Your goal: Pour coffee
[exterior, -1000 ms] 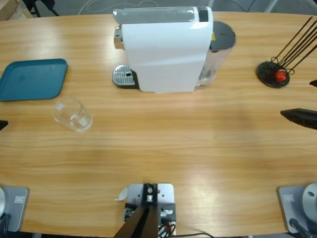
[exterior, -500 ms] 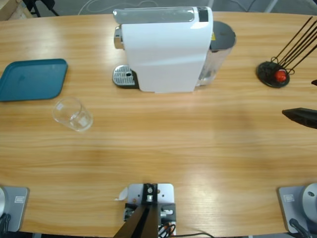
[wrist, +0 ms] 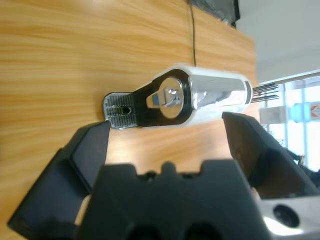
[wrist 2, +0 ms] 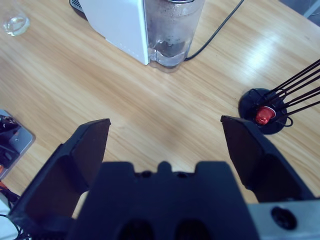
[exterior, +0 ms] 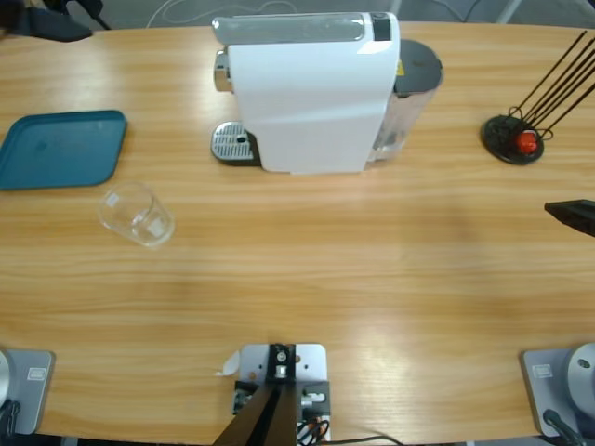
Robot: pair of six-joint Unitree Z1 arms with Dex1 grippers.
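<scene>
No coffee shows in any view. A clear glass (exterior: pixel 137 215) stands on the table in front of the blue tray, and it looks empty; the right wrist view catches it far off (wrist 2: pixel 15 22). The white coffee machine (exterior: pixel 311 93) sits at the back middle with its drip tray (exterior: pixel 232 144) on its left side. My left gripper (wrist: pixel 165 125) is open, holds nothing and looks along the table at the machine's spout end (wrist: pixel 170 97); it shows at the top left corner of the high view. My right gripper (wrist 2: pixel 165 122) is open and holds nothing; only its tip (exterior: pixel 571 215) shows at the right edge.
A blue tray (exterior: pixel 58 149) lies at the far left. A black capsule stand (exterior: pixel 511 139) with wire rods holds a red capsule (exterior: pixel 527 141) at the back right. The machine's cable (wrist 2: pixel 215 30) runs off behind its water tank (wrist 2: pixel 170 30). My left gripper (exterior: pixel 51 23) sits at the top left corner.
The right gripper's tip has drawn back toward the right edge. A black tip at the left edge one second ago has moved to the top left corner.
</scene>
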